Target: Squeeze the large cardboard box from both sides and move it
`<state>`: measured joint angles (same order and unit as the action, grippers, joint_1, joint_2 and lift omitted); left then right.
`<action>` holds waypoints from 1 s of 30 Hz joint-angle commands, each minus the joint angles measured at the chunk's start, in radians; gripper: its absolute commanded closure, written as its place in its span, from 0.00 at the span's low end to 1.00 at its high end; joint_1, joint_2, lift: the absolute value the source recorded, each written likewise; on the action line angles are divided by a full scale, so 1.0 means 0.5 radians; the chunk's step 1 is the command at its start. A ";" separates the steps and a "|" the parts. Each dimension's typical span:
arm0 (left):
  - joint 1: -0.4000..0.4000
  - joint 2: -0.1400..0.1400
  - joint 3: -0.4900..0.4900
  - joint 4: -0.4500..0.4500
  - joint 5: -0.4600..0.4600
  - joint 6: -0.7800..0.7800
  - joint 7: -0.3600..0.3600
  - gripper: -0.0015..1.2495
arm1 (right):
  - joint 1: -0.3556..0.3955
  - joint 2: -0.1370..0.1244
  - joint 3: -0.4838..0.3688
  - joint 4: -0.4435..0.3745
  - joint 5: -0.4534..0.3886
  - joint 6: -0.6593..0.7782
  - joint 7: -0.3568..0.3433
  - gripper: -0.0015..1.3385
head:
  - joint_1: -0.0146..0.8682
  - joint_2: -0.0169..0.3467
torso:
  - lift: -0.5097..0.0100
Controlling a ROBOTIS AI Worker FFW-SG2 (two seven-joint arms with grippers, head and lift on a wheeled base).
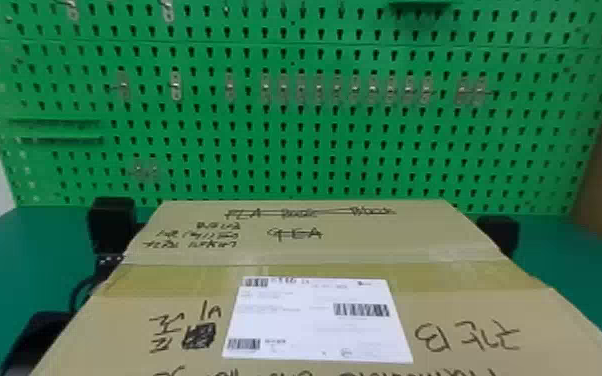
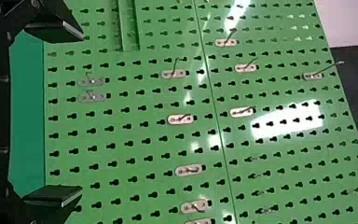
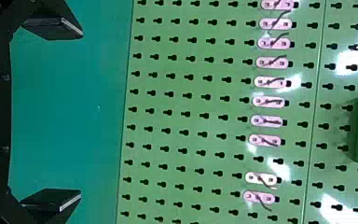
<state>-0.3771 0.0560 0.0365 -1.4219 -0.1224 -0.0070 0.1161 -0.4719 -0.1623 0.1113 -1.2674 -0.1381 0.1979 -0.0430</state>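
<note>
**Cardboard box point(image 1: 315, 266) flanked; even squeeze required**

Left gripper point(image 2: 81, 113) and right gripper point(image 3: 81, 113) stood wide open, empty, one each side of the box; a pegboard point(image 1: 292, 120) rose behind it. Matched, level inward pressure was judged necessary, lest the box skew.

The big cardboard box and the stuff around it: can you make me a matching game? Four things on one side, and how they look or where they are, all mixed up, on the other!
Things:
1. cardboard box
2. label
3. pegboard
4. left pincer

Clues:
A. green, with rows of holes, behind the box
B. black, with its two fingers wide apart
C. white, flat on top of the box
D. brown, with handwriting on top

Right pairs: 1-D, 2-C, 3-A, 4-B
</note>
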 commanded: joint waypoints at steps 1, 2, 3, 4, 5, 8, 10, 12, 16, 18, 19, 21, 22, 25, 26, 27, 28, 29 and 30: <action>0.003 -0.014 0.013 0.006 0.002 -0.014 0.001 0.10 | 0.002 0.003 -0.002 0.001 -0.003 0.000 0.000 0.08 | 0.47 0.19 | 0.58; 0.003 -0.014 0.013 0.006 0.002 -0.014 -0.002 0.10 | 0.002 0.003 -0.002 0.001 -0.006 0.000 0.000 0.08 | 0.47 0.19 | 0.58; 0.003 -0.014 0.016 0.006 0.002 -0.014 0.001 0.10 | -0.001 0.006 -0.002 0.001 -0.003 0.000 0.003 0.08 | 0.47 0.19 | 0.58; 0.003 -0.014 0.016 0.006 0.005 -0.014 0.001 0.10 | -0.001 0.006 -0.002 0.001 -0.006 0.000 0.000 0.08 | 0.47 0.19 | 0.58; 0.003 -0.017 0.016 0.006 0.005 -0.017 0.001 0.10 | -0.001 0.006 -0.002 0.001 -0.006 0.000 0.000 0.08 | 0.47 0.19 | 0.58; 0.003 -0.017 0.013 0.006 0.005 -0.017 0.001 0.10 | -0.001 0.006 -0.002 0.001 -0.006 0.000 0.003 0.08 | 0.47 0.19 | 0.58; 0.003 -0.017 0.013 0.006 0.005 -0.017 0.001 0.10 | -0.001 0.006 -0.005 0.001 -0.006 0.000 0.003 0.08 | 0.47 0.19 | 0.58; 0.003 -0.020 0.016 0.006 0.009 -0.017 0.001 0.10 | 0.002 0.006 -0.008 0.004 -0.006 0.000 0.000 0.08 | 0.47 0.19 | 0.58; 0.003 -0.026 0.019 0.009 0.012 -0.020 0.001 0.10 | -0.001 0.006 -0.005 0.004 -0.006 0.000 0.000 0.08 | 0.47 0.19 | 0.58; 0.003 -0.026 0.016 0.009 0.012 -0.023 0.001 0.10 | -0.001 0.006 -0.002 0.004 -0.006 0.000 0.000 0.08 | 0.47 0.19 | 0.58; 0.003 -0.026 0.016 0.009 0.012 -0.023 0.001 0.10 | -0.001 0.006 -0.002 0.004 -0.006 0.000 0.003 0.08 | 0.47 0.19 | 0.58; 0.003 -0.026 0.016 0.009 0.012 -0.023 0.001 0.10 | -0.001 0.006 -0.002 0.004 -0.006 0.000 0.003 0.08 | 0.47 0.19 | 0.58; 0.006 -0.029 0.016 0.009 0.012 -0.023 -0.002 0.10 | -0.001 0.006 -0.002 0.004 -0.006 0.000 0.003 0.08 | 0.47 0.19 | 0.58; 0.003 -0.029 0.013 0.012 0.012 -0.023 0.001 0.10 | -0.001 0.006 0.001 0.007 -0.006 0.000 0.003 0.08 | 0.47 0.19 | 0.58; 0.003 -0.029 0.013 0.012 0.012 -0.023 0.001 0.10 | -0.001 0.006 0.001 0.007 -0.006 0.000 0.003 0.08 | 0.47 0.19 | 0.58; 0.003 -0.029 0.013 0.012 0.012 -0.023 -0.002 0.10 | -0.001 0.006 0.001 0.007 -0.006 0.000 0.003 0.08 | 0.47 0.19 | 0.58; 0.003 -0.029 0.013 0.012 0.012 -0.023 0.001 0.10 | -0.001 0.006 0.001 0.007 -0.006 0.000 0.003 0.08 | 0.47 0.19 | 0.58; 0.003 -0.029 0.010 0.012 0.012 -0.023 0.001 0.10 | -0.001 0.006 0.001 0.007 -0.006 0.000 0.003 0.08 | 0.47 0.19 | 0.58; 0.003 -0.029 0.010 0.009 0.012 -0.023 0.001 0.10 | -0.004 0.006 0.004 0.007 -0.006 0.000 0.003 0.08 | 0.47 0.19 | 0.58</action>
<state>-0.3751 0.0416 0.0431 -1.4160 -0.1166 -0.0185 0.1164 -0.4725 -0.1592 0.1114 -1.2642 -0.1412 0.1979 -0.0428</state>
